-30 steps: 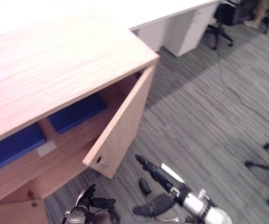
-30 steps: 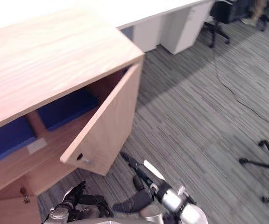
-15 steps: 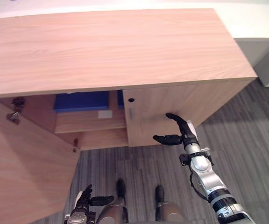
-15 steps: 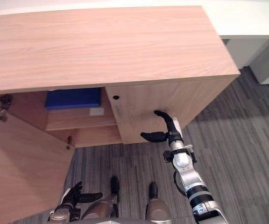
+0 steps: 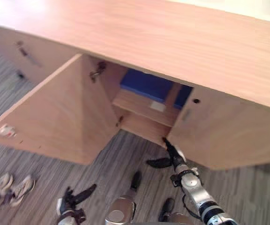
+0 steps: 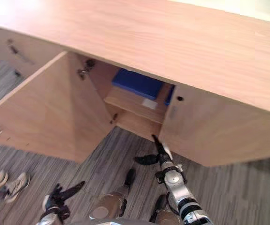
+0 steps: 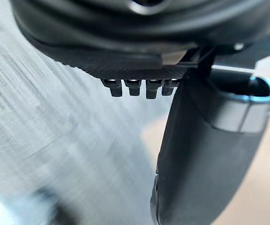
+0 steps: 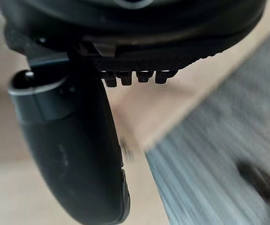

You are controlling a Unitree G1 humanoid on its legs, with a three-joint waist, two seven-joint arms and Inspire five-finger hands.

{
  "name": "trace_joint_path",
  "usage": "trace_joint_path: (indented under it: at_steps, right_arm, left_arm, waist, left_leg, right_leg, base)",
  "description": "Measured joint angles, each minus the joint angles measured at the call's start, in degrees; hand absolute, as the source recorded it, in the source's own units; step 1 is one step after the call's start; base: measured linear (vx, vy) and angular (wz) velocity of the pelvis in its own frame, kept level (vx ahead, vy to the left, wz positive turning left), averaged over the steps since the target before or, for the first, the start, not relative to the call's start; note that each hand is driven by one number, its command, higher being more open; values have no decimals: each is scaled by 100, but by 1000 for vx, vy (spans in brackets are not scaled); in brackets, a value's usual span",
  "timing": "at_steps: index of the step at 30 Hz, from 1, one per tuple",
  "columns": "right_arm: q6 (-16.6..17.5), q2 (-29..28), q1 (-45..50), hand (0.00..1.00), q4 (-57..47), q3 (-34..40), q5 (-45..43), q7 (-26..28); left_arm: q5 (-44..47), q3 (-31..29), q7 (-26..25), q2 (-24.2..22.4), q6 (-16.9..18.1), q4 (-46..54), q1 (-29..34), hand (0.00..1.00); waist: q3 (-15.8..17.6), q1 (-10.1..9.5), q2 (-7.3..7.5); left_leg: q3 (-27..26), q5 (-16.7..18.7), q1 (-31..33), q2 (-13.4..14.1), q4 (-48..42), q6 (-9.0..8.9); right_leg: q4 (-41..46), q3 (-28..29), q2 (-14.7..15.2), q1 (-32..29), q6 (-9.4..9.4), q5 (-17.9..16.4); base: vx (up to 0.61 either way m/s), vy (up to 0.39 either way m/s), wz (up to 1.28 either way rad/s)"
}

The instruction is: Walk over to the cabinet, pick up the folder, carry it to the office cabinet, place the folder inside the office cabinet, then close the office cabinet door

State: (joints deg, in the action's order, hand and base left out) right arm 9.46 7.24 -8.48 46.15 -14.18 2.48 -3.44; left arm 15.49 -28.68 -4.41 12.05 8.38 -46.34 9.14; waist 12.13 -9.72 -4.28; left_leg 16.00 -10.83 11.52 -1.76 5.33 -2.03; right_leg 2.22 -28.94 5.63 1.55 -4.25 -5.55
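We see just the front of the blue folder [image 5: 146, 85]. The rest hides under the top of the cabinet [image 5: 172, 33]. Another blue bit [image 5: 183, 96] peeks out beside the right door [image 5: 228, 136], and we cannot tell if it is part of the same folder. The cabinet runs off the top and right edges. A small white tag [image 5: 157, 106] on the shelf [image 5: 139, 104] is too small to make out. The right hand [image 5: 174, 158] points at the bottom corner of the right door, and we cannot tell if it touches. A person's shoes [image 5: 24, 185] show by the left edge, with the rest of the person cut off. In both wrist views the floor [image 7: 55, 131] is a blur.
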Motion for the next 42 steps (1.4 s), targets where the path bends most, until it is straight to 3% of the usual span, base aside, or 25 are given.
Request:
trace_joint_path:
  at_steps: [5, 9, 14, 20, 24, 27, 31, 36, 38, 42]
  right_arm:
    - [-125, 58, 16, 100, 307, 175, -7, -57]
    - [-147, 175, 28, 100, 317, 273, -15, -122]
    - [-134, 171, 242, 100, 226, 362, -38, -63]
    - [-138, 85, 807, 100, 109, 511, -58, 68]
    - [-140, 2, 1124, 100, 75, 799, -59, 89]
    - [-140, 0, 1162, 100, 77, 966, -59, 87]
    - [-138, -113, 1133, 100, 77, 1166, -59, 95]
    - [-144, -254, 1194, 100, 125, 1276, -59, 98]
    - [-157, -341, 1222, 100, 200, 1397, -59, 78]
    - [-157, -394, 1258, 100, 200, 1418, -61, 63]
  left_arm:
    - [295, -537, -103, 881, 43, 427, 8, 100]
    - [316, -585, -181, 1811, 184, 880, -190, 100]
    - [243, -281, -180, 3027, 458, 1259, -828, 100]
    - [4, 406, -157, 3276, 522, 1564, -971, 100]
    - [36, 79, -483, 2944, 478, 1579, -1002, 100]
    - [35, -47, -675, 2636, 495, 1810, -776, 100]
    - [32, -145, -698, 1862, 529, 2382, -181, 100]
    - [31, 216, -698, 690, 541, 2749, 375, 100]
    - [21, 540, -698, 139, 556, 3176, 875, 100]
    - [16, 951, -698, -408, 673, 3494, 1405, 100]
  waist:
    - [-1, -127, 49]
    - [13, -194, 85]
    - [22, -182, 252]
    - [-18, -167, 453]
    - [-99, -82, 664]
    - [-103, -78, 670]
    - [-103, -86, 670]
    - [-103, -51, 669]
    - [-103, -47, 669]
    - [-100, -43, 663]
  left_leg:
    - [254, -157, 7, -142, -29, 34]
    - [276, -156, 13, -176, -28, 33]
    - [179, -121, -1, -81, 7, -1]
    - [-175, 4, 8, 46, 10, 16]
    - [-440, 6, -7, 109, 9, -7]
    - [-582, 0, -75, 120, 10, 17]
    - [-793, 51, -165, 150, 10, -1]
    - [-984, 81, -168, 167, 9, 61]
    - [-1089, 68, -165, 162, 9, 77]
    - [-1180, 40, -126, 158, 8, 100]
  right_leg:
    - [97, -240, 72, 131, -16, -137]
    - [97, -224, 84, 158, 12, -187]
    - [97, -39, 17, 130, 37, -207]
    - [112, 356, -24, -58, 82, -226]
    - [162, 639, -28, -170, 56, -151]
    - [175, 780, -8, -177, 61, -116]
    - [194, 979, 1, -188, 63, -61]
    - [198, 1113, 23, -271, 86, -71]
    - [218, 1195, 44, -307, 40, -76]
    - [264, 1321, 59, -420, 0, -53]
  base:
    - [141, -47, 45]
    - [51, -23, 13]
    - [-76, -16, -10]
    - [-71, 13, -31]
    - [13, 6, -32]
    - [8, 23, -25]
    - [-48, 24, -23]
    - [-80, 32, -12]
    - [-34, 29, -8]
    - [-18, 22, -11]
